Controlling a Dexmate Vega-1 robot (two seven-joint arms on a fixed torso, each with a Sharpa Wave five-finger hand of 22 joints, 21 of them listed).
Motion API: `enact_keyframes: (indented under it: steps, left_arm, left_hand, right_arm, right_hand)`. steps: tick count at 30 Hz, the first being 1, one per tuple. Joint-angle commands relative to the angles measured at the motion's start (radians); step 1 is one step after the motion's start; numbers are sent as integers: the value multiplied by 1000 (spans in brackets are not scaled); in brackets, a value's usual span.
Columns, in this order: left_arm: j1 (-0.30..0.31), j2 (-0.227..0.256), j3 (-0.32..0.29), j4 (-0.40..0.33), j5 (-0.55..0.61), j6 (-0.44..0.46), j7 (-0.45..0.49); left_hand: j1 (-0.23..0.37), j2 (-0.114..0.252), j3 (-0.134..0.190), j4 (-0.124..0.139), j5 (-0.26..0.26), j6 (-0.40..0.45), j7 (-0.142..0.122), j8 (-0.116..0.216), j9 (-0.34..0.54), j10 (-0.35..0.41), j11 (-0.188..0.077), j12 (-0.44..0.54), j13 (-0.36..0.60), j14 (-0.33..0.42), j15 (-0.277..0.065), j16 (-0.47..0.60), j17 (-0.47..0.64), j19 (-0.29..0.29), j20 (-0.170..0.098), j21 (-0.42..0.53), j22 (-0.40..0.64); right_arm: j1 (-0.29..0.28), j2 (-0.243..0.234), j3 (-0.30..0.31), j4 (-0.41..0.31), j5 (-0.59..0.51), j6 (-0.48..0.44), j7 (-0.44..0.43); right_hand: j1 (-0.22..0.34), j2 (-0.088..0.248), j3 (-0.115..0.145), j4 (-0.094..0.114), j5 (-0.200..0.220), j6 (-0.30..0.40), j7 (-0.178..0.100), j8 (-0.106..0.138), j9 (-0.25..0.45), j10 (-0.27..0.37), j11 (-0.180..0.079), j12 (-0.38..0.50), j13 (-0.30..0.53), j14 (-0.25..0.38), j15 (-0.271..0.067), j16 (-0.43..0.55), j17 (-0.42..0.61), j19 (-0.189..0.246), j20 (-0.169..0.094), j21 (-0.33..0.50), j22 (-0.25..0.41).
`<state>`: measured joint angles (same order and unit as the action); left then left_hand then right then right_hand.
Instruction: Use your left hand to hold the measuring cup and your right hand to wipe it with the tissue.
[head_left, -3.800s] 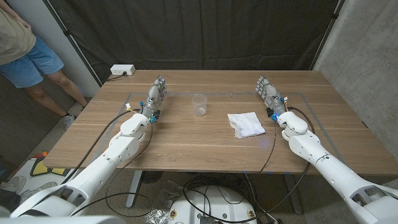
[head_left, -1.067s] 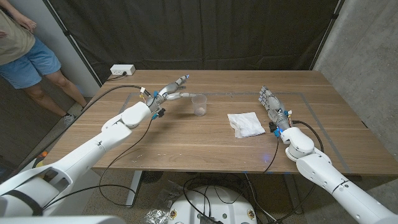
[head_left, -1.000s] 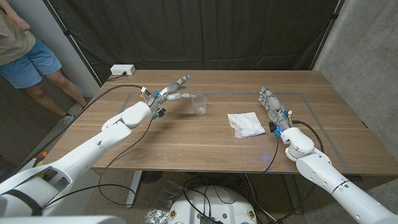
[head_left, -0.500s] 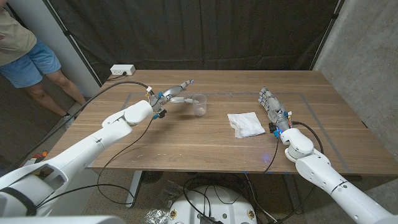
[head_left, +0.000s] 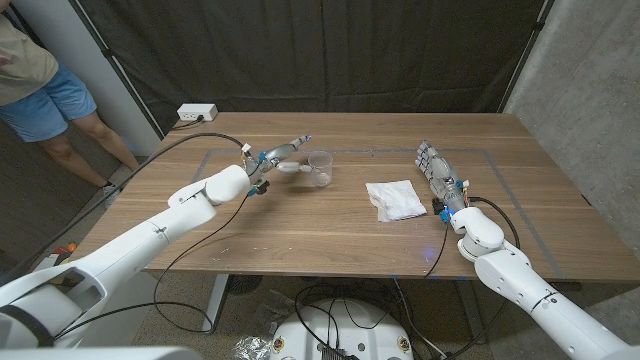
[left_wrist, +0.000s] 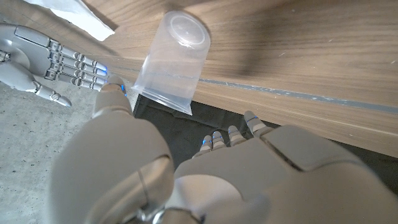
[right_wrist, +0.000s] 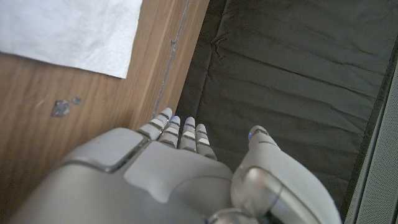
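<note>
A clear plastic measuring cup (head_left: 320, 168) stands upright on the wooden table (head_left: 300, 235), left of centre. My left hand (head_left: 283, 159) reaches in from the cup's left, fingers spread, and holds nothing. In the left wrist view the cup (left_wrist: 174, 62) sits just beyond the gap between thumb and fingers of that hand (left_wrist: 143, 168). A white crumpled tissue (head_left: 395, 199) lies to the cup's right. My right hand (head_left: 437, 168) stands beside the tissue's right edge, fingers straight, touching nothing. The right wrist view shows the tissue (right_wrist: 68, 31) beyond that hand (right_wrist: 168, 174).
A white power strip (head_left: 196, 113) sits at the table's far left corner. A person (head_left: 40, 80) stands off the table's left side. Thin tape lines (head_left: 480, 152) mark a rectangle on the tabletop. A dark curtain (head_left: 330, 50) hangs behind the table.
My left hand has swung right from its starting spot, closing in on the cup's left side. My right hand drifted slightly nearer me early on, then stayed still. Cup and tissue have not moved.
</note>
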<state>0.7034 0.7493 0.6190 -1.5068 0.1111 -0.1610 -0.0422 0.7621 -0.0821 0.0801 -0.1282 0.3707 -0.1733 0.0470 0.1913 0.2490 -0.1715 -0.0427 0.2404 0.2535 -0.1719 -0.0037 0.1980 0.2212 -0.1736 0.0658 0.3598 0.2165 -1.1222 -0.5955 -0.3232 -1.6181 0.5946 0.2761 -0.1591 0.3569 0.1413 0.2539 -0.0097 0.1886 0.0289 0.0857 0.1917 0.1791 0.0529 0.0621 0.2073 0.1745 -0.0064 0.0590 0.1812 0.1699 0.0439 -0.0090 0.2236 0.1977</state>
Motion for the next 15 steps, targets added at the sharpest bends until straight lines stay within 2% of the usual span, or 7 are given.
enact_keyframes:
  steps: [1,3,7,12,15]
  left_arm:
    - [30,-24,9,-11,14,48,65]
    - [35,-34,9,-1,2,43,71]
    - [35,-55,14,20,-24,37,70]
    - [26,-81,27,45,-46,35,64]
    - [19,-100,34,63,-60,34,61]
  left_hand:
    - [3,8,-2,6,-3,-340,14,10,5,-187,9,12,5,-47,-6,13,6,-3,-11,8,2]
    - [3,8,-4,7,-4,-334,11,13,6,-180,18,19,6,-36,-8,17,7,8,-12,13,3]
    - [6,9,-9,9,-8,-309,-5,24,9,-161,21,34,9,-6,-7,27,9,26,-7,21,4]
    - [12,12,-12,9,-10,-288,2,33,11,-152,36,42,10,6,1,30,10,37,-5,26,4]
    - [15,13,-12,8,-12,-285,6,35,12,-146,32,46,11,11,2,30,10,42,2,28,4]
  right_arm:
    - [-3,3,1,9,5,7,6]
    - [-2,4,1,11,6,7,6]
    - [-1,6,0,17,9,7,8]
    - [2,10,0,26,12,10,11]
    - [4,12,0,31,14,11,12]
  right_hand:
    - [-5,-6,-3,-2,-3,5,5,0,4,8,3,-3,5,5,6,0,3,3,4,4,4]
    - [-5,-6,-3,-2,-3,5,5,0,4,9,4,-2,5,6,6,0,3,4,5,4,4]
    - [-6,-6,-4,-2,-3,5,5,0,4,9,6,-3,5,5,6,0,3,3,5,4,4]
    - [-7,-6,-5,-2,-3,5,5,0,4,9,6,-3,5,5,6,-1,3,3,5,4,4]
    - [-8,-6,-5,-2,-3,5,5,0,4,9,6,-3,5,5,6,-1,3,3,5,4,4]
